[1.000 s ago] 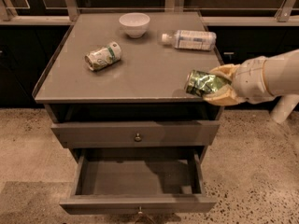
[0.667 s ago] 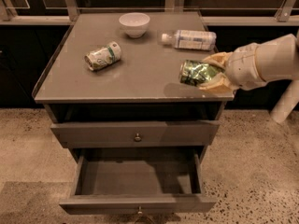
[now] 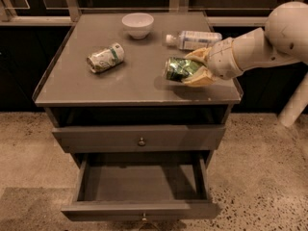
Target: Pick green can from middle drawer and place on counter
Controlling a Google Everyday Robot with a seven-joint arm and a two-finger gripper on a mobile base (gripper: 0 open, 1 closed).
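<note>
My gripper (image 3: pixel 188 69) is shut on the green can (image 3: pixel 179 69), a dark green shiny can lying sideways between the cream fingers (image 3: pixel 198 55). It hangs a little above the right part of the counter (image 3: pixel 139 57), with its shadow just below. The arm comes in from the right. The middle drawer (image 3: pixel 141 191) stands pulled out at the bottom of the cabinet and its grey floor shows nothing in it.
On the counter lie a pale can with a green band (image 3: pixel 105 57) at the left, a white bowl (image 3: pixel 137 24) at the back and a clear plastic bottle (image 3: pixel 193 39) on its side behind the gripper. A shut drawer front (image 3: pixel 140 138) sits above the open one.
The gripper has carried the green can leftward from the counter's right front edge to above the counter's right part. Nothing else has moved.
</note>
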